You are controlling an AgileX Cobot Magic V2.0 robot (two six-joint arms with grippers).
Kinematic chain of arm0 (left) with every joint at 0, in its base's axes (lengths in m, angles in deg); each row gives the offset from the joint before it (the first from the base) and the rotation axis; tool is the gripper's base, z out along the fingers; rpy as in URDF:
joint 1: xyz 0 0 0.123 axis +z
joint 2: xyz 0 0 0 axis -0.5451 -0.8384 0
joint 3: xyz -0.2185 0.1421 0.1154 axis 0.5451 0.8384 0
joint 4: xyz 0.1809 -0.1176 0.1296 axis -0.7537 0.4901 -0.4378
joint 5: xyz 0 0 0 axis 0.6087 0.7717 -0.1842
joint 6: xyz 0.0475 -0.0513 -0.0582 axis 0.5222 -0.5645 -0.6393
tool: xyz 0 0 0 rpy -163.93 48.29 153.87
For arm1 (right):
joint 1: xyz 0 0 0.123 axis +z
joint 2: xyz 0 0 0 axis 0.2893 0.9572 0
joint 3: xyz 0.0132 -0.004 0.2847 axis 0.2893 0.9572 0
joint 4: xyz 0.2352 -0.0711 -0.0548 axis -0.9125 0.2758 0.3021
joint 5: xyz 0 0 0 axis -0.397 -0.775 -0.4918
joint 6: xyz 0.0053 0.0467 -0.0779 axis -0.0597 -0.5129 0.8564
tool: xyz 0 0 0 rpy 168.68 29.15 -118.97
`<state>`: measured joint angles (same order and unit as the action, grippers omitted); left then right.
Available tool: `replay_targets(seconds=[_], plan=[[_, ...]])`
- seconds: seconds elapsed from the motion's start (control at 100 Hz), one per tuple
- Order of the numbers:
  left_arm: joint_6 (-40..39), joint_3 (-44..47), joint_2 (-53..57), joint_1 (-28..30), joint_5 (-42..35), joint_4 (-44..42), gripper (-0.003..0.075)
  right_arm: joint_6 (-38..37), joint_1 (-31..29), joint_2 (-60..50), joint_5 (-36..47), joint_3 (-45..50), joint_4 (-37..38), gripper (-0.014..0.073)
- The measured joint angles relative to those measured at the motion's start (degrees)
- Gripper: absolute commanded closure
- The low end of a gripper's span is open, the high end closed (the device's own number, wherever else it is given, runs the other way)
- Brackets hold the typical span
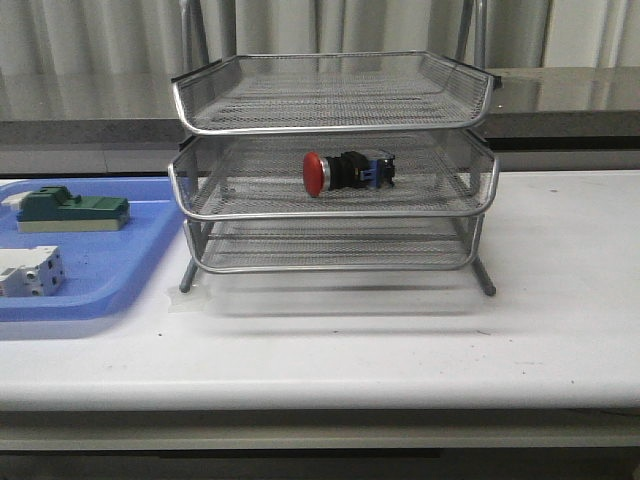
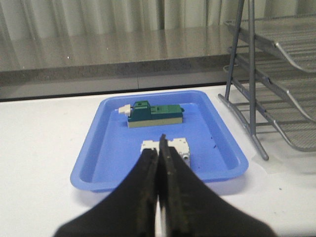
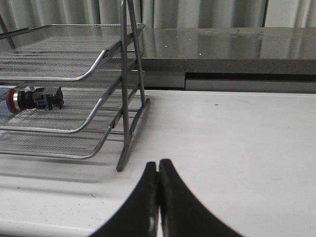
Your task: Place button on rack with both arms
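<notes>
**Button resting on middle tier, both hands clear**

Front view: bare white worktop nearest the lens, wide and open at 6 o'clock of the rack. Blue tray at 9 o'clock of the rack, carrying a green block and a white terminal block. Button lying on its side on the middle tier, red head toward 9 o'clock, blue end toward 3 o'clock. No arm visible here. Judged as task essentially done.

Left wrist view: left hand pressed together, pinching nothing, hovering over the near rim of the blue tray. White terminal block just beyond the fingertips, green block farther on. Rack legs and tier edges off to the side, well apart from the hand.

Right wrist view: right hand likewise pressed together and empty, above bare worktop. Rack corner post near, button seen through the mesh on the middle tier.

Handling, as a judgement: small, light, rigid; round body prone to rolling on mesh; smooth domed head likely slippery. Best taken across the black body. Tier rims and the shallow gap between tiers limit entry; open front the roomiest approach.
</notes>
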<state>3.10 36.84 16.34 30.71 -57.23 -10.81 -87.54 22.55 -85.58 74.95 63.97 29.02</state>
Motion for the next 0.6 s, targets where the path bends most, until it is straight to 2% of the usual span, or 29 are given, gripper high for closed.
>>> replay_targets(seconds=[0.22, 0.6], plan=[[-4.2, 0.3, 0.0, 0.0, -1.4, -1.0, 0.074, 0.0, 0.0, 0.0, 0.1, 0.0, 0.0, 0.0654], [-5.0, 0.3, 0.0, 0.0, -5.5, -1.6, 0.074, 0.0, 0.0, 0.0, 0.1, 0.0, 0.0, 0.0654]])
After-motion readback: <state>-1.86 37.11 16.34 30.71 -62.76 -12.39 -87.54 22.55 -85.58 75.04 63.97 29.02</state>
